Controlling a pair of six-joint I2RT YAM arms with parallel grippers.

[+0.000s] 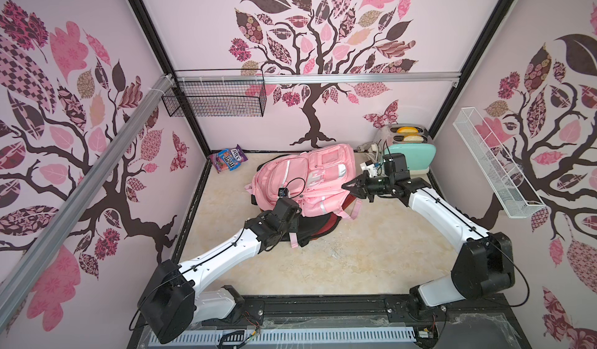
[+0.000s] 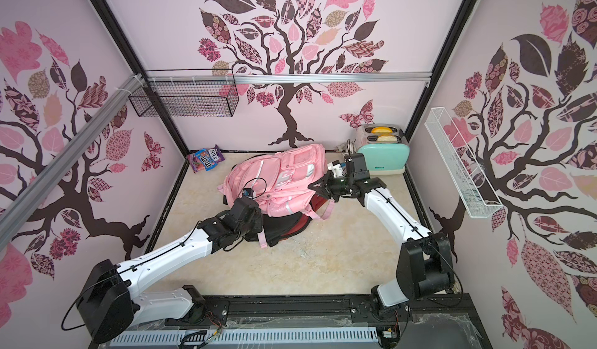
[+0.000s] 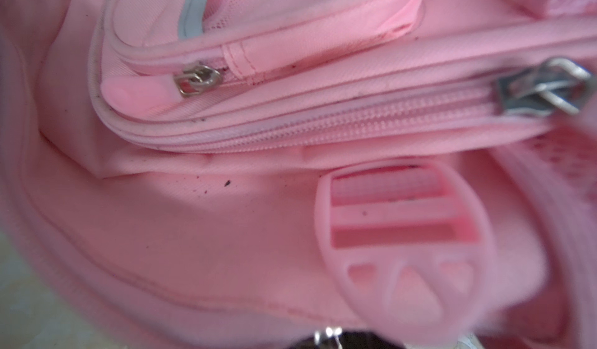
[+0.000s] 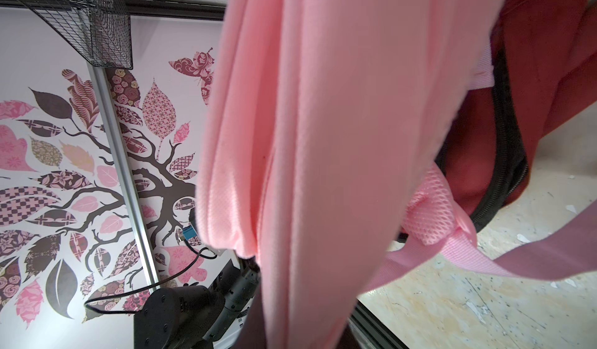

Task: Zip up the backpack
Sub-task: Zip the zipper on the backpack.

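Note:
The pink backpack [image 1: 310, 179] [image 2: 277, 182] lies at the back middle of the table, partly on top of a dark red and black bag [image 1: 318, 226]. My left gripper [image 1: 290, 203] is pressed low against its near left side, with the fingertips hidden under the wrist. The left wrist view shows a large metal zip slider [image 3: 542, 87] at the end of a joined run of zip teeth [image 3: 355, 121]. A smaller slider [image 3: 197, 78] and a pink buckle [image 3: 403, 234] are also there. My right gripper [image 1: 346, 186] [image 2: 311, 186] is shut on a fold of the backpack's fabric [image 4: 307, 169] at its right edge.
A mint toaster [image 1: 412, 157] with bread stands at the back right, with a plug and cable [image 1: 368, 148] beside it. A candy bag [image 1: 227, 160] leans in the back left corner. A black wire basket [image 1: 213, 100] and a white one [image 1: 494, 166] hang on the walls.

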